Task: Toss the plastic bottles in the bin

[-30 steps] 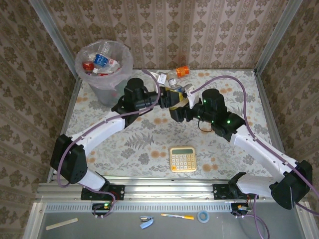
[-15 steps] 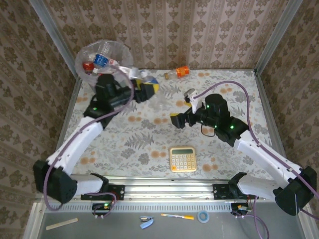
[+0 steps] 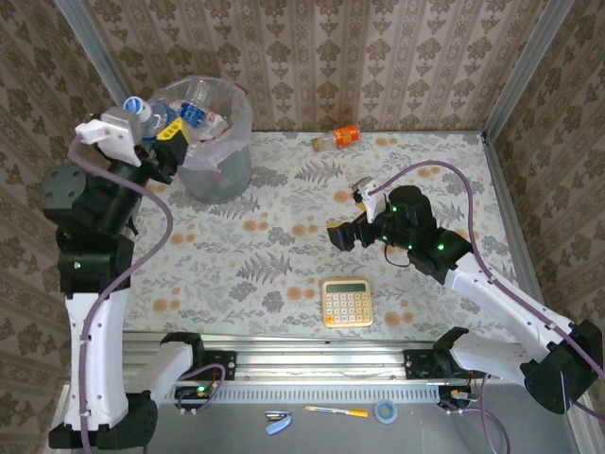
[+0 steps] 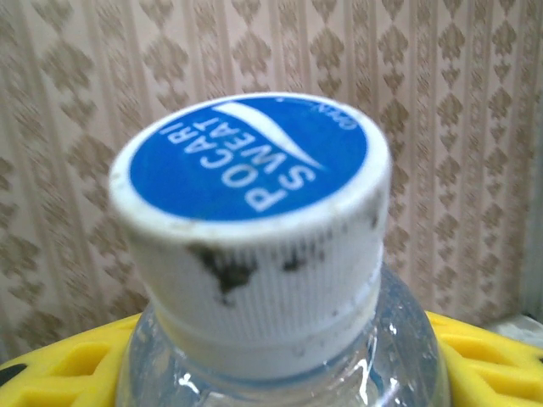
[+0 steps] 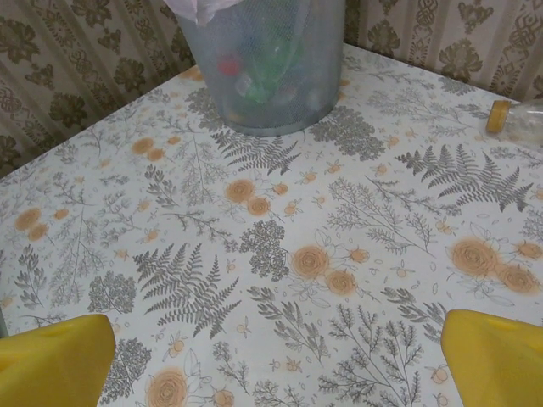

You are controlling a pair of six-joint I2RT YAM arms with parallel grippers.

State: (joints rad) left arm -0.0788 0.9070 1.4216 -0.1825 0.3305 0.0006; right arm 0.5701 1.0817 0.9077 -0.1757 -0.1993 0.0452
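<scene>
At the far left, the left gripper point(image 3: 158, 135) hangs high beside the left rim of the round grey waste bin point(image 3: 217, 178). Its yellow fingers point(image 4: 479, 360) are closed on the shoulder of a clear plastic bottle with a white, blue-topped cap point(image 4: 254, 220). The cap reads POCARI SWEAT and has dark smudges on its ribbed side. From above, the cap sits just outside the bin's rim.

The bin stands at the far left corner of the floral-patterned table point(image 3: 274, 260) and is lined with a translucent whitish plastic bag point(image 3: 238, 118). Several crushed bottles with red and blue labels point(image 3: 192, 115) lie inside it.

Further right, a small clear bottle with an orange label and cap point(image 3: 337, 138) lies on its side at the table's far edge, well apart from the bin and from both grippers.

The right gripper point(image 3: 338, 235) hovers well above the middle of the table. Its yellow fingers point(image 5: 51, 360) are spread wide with nothing between them. A yellow calculator point(image 3: 346, 303) lies flat near the front edge, nearer the arm bases than this gripper.
</scene>
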